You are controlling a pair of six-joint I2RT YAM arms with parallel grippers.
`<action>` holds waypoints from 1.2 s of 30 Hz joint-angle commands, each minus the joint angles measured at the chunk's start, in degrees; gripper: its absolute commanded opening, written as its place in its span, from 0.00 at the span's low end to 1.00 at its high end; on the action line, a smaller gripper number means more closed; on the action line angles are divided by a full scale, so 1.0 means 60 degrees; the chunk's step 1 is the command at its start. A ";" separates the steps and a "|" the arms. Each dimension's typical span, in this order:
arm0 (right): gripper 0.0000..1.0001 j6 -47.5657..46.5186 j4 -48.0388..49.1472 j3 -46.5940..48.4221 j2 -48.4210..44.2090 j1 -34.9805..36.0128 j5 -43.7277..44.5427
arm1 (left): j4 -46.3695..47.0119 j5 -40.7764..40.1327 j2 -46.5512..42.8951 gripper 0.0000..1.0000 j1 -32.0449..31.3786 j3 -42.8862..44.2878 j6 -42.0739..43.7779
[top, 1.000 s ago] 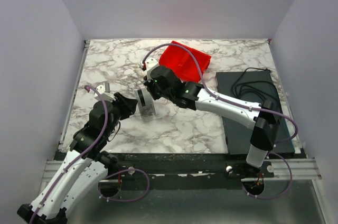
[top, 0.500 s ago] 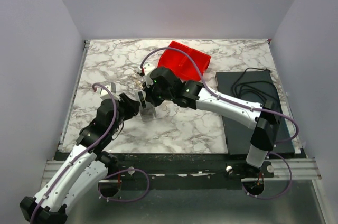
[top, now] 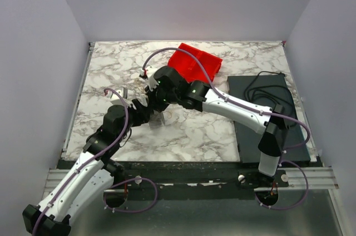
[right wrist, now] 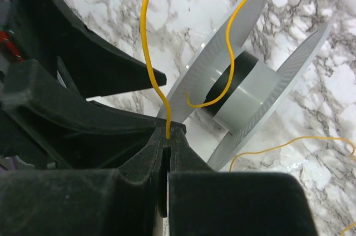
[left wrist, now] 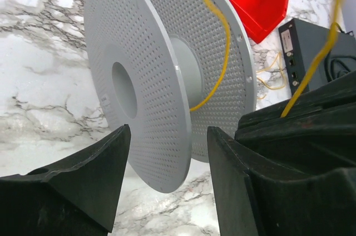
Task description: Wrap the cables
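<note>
1. The counter is carrying everything, and the grey spool is standing on its two flange rims near the middle of it.
2. The black box is lying well to the right of the spool with a black cord heaped on top. Neither looks like part of the wrap.
3. The red bin is sitting beyond the spool, apart from it.
4. The spool's hub is showing almost bare, so the winding is probably only beginning.
5. The left gripper is reaching in from the near side of the spool. Its fingers are standing apart and straddling the near flange, with a gap showing on each side, so they are gripping nothing. The spool will likely need steadying at that flange so that it is not rolling or tipping when the wire pulls.
6. The right gripper is hovering just beside the spool, its fingers pressed together and clamping the cable.
7. The thin yellow cable is rising from that clamp, arching over and dropping between the flanges to the hub. More slack is lying in loose loops on the counter to the right of the spool.
8. Good practice here is keeping light, even tension, feeding the wire squarely between the flanges, and watching that the loops are not snagging or kinking.
</note>
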 commanded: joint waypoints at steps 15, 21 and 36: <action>0.01 0.0480 -0.0570 0.0194 0.0354 -0.0467 -0.1762 | 0.1779 -0.0583 0.1140 0.58 -0.0710 -0.0126 0.0744; 0.01 0.0584 -0.0468 0.0165 0.0412 -0.0530 -0.2178 | 0.2062 -0.0976 0.1509 0.57 -0.1172 -0.0167 0.0966; 0.01 0.1102 -0.0101 0.0207 0.0245 -0.0790 -0.3563 | 0.2147 -0.1423 0.0612 0.56 -0.1482 -0.1026 0.0781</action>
